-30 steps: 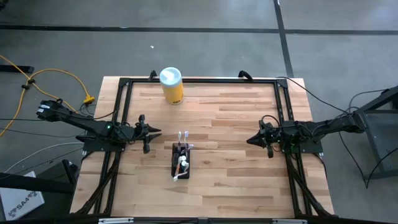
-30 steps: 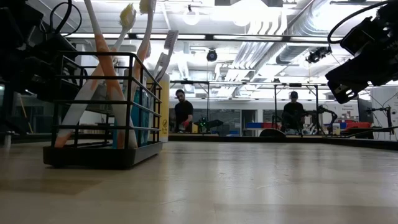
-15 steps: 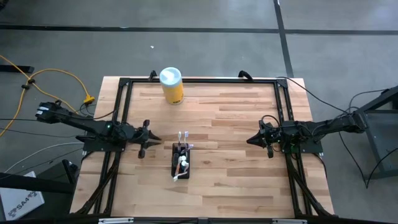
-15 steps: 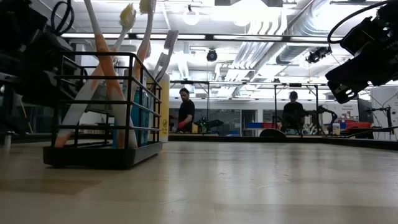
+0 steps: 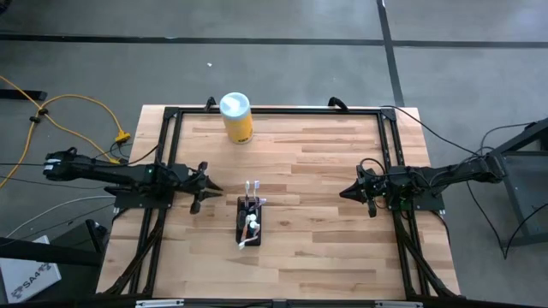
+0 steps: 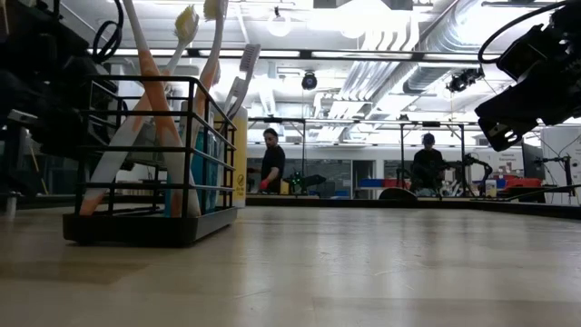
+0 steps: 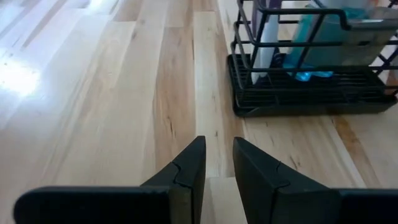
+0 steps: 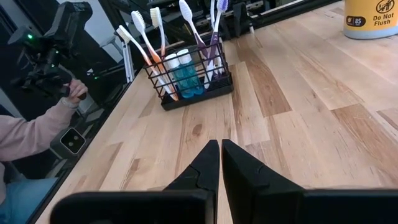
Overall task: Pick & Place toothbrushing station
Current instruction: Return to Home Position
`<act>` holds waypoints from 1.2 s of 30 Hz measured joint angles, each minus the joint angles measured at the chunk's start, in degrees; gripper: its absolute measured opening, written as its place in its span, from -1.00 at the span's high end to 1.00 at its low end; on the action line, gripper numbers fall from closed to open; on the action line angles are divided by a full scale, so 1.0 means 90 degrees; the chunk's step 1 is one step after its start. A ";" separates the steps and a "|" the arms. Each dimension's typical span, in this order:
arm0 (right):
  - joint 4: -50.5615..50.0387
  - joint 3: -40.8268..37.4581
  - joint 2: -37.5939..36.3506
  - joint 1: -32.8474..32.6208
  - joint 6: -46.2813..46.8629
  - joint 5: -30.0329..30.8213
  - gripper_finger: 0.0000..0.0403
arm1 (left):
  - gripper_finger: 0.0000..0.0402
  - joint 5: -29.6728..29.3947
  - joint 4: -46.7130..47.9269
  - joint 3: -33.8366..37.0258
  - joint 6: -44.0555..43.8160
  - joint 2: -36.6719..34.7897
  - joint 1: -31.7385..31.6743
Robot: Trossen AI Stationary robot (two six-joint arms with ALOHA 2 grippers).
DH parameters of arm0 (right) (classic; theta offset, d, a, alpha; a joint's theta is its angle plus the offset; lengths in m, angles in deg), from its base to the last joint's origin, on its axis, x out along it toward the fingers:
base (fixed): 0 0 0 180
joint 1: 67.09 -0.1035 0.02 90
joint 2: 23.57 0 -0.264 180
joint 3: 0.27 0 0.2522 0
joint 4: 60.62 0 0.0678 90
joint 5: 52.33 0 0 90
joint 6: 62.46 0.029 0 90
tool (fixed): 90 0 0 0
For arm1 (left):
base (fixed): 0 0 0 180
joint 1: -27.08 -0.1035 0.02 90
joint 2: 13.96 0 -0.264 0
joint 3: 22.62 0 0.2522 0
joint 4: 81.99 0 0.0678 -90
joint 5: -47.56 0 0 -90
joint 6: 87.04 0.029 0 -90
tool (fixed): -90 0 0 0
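Now the black wire toothbrushing station (image 5: 241, 224) stands on the wooden table (image 5: 317, 154) much nearer the left arm than the right, toothbrushes (image 8: 138, 18) sticking up out of it, and the yellow canister (image 5: 235, 120) sits well apart near the table's back edge. Left gripper (image 5: 214, 182) hovers near the station on its own side, fingers only a narrow slot apart and holding nothing; right gripper (image 5: 344, 192) hangs well clear on the opposite side, fingers all but touching, likewise empty
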 joint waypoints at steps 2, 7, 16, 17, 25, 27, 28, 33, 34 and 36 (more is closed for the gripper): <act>-0.0020 0.0000 0.0000 0.0000 0.0000 0.0001 0.94 | 0.62 0.0004 0.0000 0.0000 -0.0050 0.0000 -0.0046; -0.0027 0.0000 0.0000 0.0000 0.0000 0.0001 0.94 | 0.62 0.0007 -0.0002 0.0000 -0.0170 -0.0002 -0.0059; -0.0044 0.0000 0.0000 0.0000 0.0000 0.0003 0.94 | 0.62 0.0004 -0.0002 0.0000 -0.0284 -0.0001 -0.0059; -0.0046 0.0000 0.0000 0.0000 -0.0011 0.0006 0.94 | 0.62 0.0000 -0.0002 0.0000 -0.0285 0.0000 -0.0059; -0.0037 0.0000 0.0000 0.0000 -0.0022 0.0011 0.94 | 0.62 0.0000 -0.0002 0.0000 -0.0284 0.0000 -0.0059; -0.0019 0.0000 0.0000 0.0000 -0.0022 0.0011 0.94 | 0.62 0.0000 -0.0002 0.0000 -0.0284 -0.0002 -0.0059; -0.0012 0.0000 0.0000 0.0000 -0.0022 0.0011 0.94 | 0.62 0.0000 -0.0002 0.0000 -0.0284 -0.0001 -0.0059; 0.0019 0.0000 0.0000 0.0000 -0.0022 0.0013 0.94 | 0.62 0.0000 -0.0002 0.0000 -0.0284 0.0000 -0.0059; 0.0023 0.0000 0.0000 0.0000 -0.0022 0.0015 0.94 | 0.62 -0.0002 -0.0002 0.0000 -0.0284 0.0000 -0.0059; 0.0031 0.0000 0.0000 0.0000 -0.0022 0.0017 0.94 | 0.62 -0.0002 -0.0002 0.0000 -0.0282 0.0000 -0.0059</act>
